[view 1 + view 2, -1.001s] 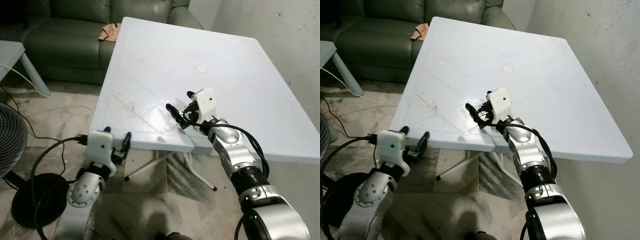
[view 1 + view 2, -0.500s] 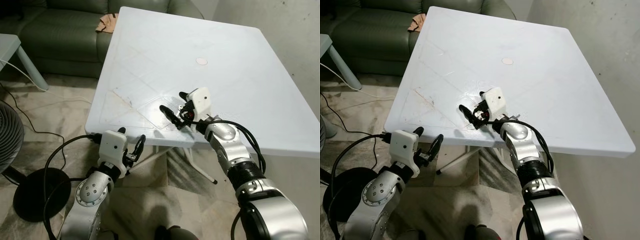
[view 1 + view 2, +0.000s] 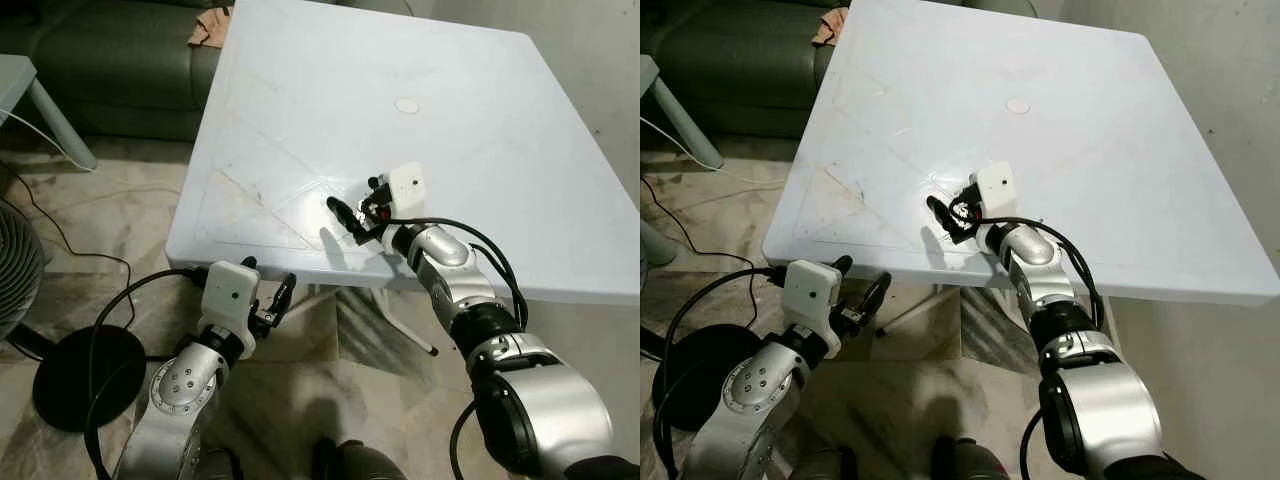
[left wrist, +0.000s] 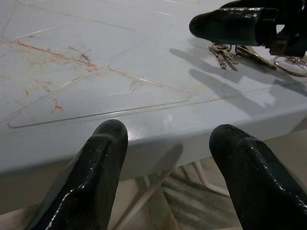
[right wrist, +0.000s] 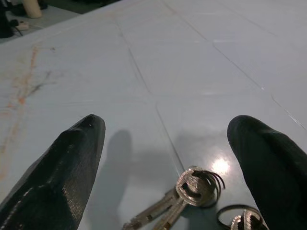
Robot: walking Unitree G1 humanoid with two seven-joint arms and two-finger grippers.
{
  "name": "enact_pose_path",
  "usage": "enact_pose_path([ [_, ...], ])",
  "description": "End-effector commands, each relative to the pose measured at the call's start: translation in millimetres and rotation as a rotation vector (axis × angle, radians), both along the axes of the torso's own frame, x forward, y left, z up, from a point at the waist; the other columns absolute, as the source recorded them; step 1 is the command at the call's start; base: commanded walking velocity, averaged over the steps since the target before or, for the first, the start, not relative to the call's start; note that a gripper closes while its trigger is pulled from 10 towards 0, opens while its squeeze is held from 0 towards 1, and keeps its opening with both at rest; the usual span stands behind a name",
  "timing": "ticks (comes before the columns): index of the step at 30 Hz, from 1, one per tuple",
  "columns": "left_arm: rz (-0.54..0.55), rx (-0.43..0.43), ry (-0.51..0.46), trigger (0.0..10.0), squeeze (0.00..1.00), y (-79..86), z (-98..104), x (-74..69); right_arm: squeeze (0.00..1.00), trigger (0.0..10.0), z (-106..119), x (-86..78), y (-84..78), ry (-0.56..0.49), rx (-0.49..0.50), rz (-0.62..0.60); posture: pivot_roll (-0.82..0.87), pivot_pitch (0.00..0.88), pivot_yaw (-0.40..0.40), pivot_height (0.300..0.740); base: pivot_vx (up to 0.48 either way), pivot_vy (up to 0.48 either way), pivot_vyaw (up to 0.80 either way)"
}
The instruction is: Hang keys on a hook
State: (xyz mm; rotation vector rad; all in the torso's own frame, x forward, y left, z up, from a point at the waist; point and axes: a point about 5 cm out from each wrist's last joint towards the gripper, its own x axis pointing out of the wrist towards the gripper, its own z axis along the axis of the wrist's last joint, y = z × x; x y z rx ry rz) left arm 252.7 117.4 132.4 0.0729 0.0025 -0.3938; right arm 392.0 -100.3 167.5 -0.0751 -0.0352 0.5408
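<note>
While the right pincer hangs low over the scuffed white plastic table with its black fingers spread wide, the bunch of small silver keys on metal rings lies flat on the surface between those fingers — untouched, just under them. The left pincer, also spread wide, sits below the table's near edge, well apart from the keys.

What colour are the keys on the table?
Silver metal. The keys show best in the right wrist view, lying on the white table.
</note>
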Motion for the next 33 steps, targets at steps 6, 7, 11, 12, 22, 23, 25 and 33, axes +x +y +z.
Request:
enact_pose_path([
  [6, -0.014, -0.01, 0.007, 10.0, 0.0, -2.0, 1, -3.5, 0.0, 10.0, 0, 1.6, -10.2, -0.002, -0.001, -0.034, 0.01, 0.24, -0.13, 0.724, 0.0, 0.0, 0.0],
  [7, -0.015, -0.012, 0.008, 10.0, 0.0, -2.2, 1, -3.6, 0.0, 10.0, -1, 1.6, -12.7, 0.0, -0.006, -0.037, 0.01, 0.24, -0.13, 0.724, 0.0, 0.0, 0.0],
  [11, -0.015, -0.013, 0.01, 10.0, 0.0, -2.3, 1, -3.7, 0.0, 10.0, -2, 1.9, -19.9, 0.006, -0.015, -0.051, 0.01, 0.24, -0.13, 0.724, 0.0, 0.0, 0.0],
  [12, -0.015, -0.013, 0.011, 10.0, 0.0, -2.3, 1, -3.7, 0.0, 10.0, -3, 2.0, -22.3, 0.008, -0.017, -0.056, 0.01, 0.24, -0.13, 0.724, 0.0, 0.0, 0.0],
  [22, -0.013, -0.018, 0.011, 10.0, 0.0, -2.2, 1, -2.1, 0.0, 5.5, -9, -0.2, -43.9, 0.021, -0.086, -0.062, 0.0, 0.242, -0.128, 0.724, 0.0, 0.0, 0.0],
  [23, -0.013, -0.019, 0.011, 10.0, 0.0, -2.3, 1, -1.9, 0.0, 0.8, -9, -0.3, -44.7, 0.018, -0.083, -0.061, 0.0, 0.242, -0.128, 0.724, 0.0, 0.0, 0.0],
  [25, -0.013, -0.019, 0.011, 10.0, 0.0, -2.4, 1, -1.8, 0.0, 0.0, -8, -0.3, -45.2, 0.016, -0.084, -0.062, 0.0, 0.241, -0.127, 0.724, 0.0, 0.0, 0.0],
  [33, -0.012, -0.024, 0.01, 10.0, 0.0, -2.9, 2, -1.8, 0.0, 1.0, -8, -0.6, -45.9, 0.011, -0.106, -0.036, 0.0, 0.239, -0.129, 0.724, 0.0, 0.0, 0.0],
])
